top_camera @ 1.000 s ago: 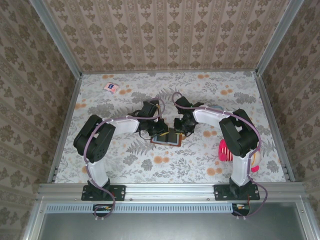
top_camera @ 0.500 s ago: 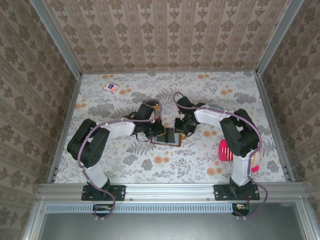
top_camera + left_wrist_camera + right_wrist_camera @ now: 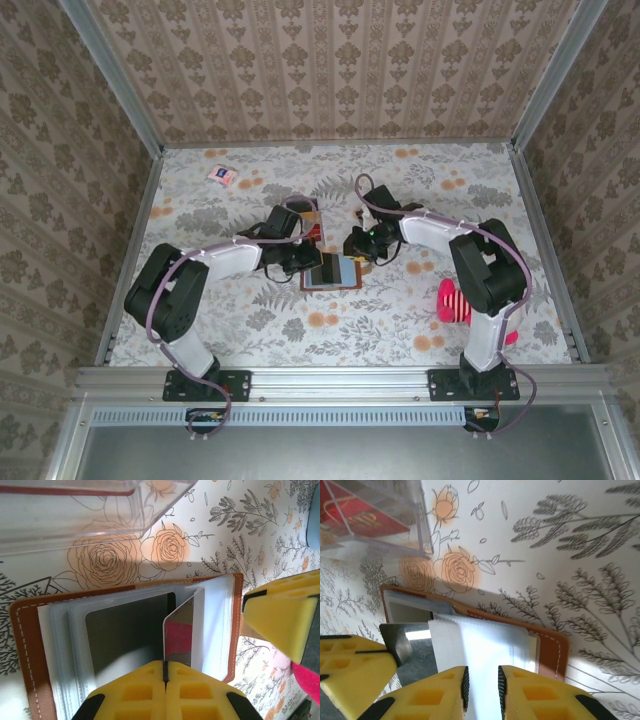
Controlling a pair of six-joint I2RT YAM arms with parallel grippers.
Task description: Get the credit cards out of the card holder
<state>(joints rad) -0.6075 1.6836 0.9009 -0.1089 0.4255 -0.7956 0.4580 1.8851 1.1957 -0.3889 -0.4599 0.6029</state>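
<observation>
Gold lettering on the red-based clear tray [image 3: 365, 520] is illegible; the brown leather-look card holder [image 3: 22, 655] lies open on the table beside it; a dark credit card [image 3: 178, 635], raised on edge over the sleeves, is clamped by the closed left gripper [image 3: 164, 672]; a pale sleeve page [image 3: 485, 650] is under the part-open right gripper [image 3: 481, 685].

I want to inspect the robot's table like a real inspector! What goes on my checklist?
Surface: flowery tablecloth, lying flat.
Job's things: card holder lies open; one credit card is tilted up off its pages.
Clutter: pink-and-white packet far left; clear box behind the holder; pink striped thing by the right arm.
Claws: left claw shut on the credit card; right claw over the holder's clear sleeve, part open.
Cables: cable loops off the right arm.
Surroundings: patterned walls; metal rail at the near edge.
</observation>
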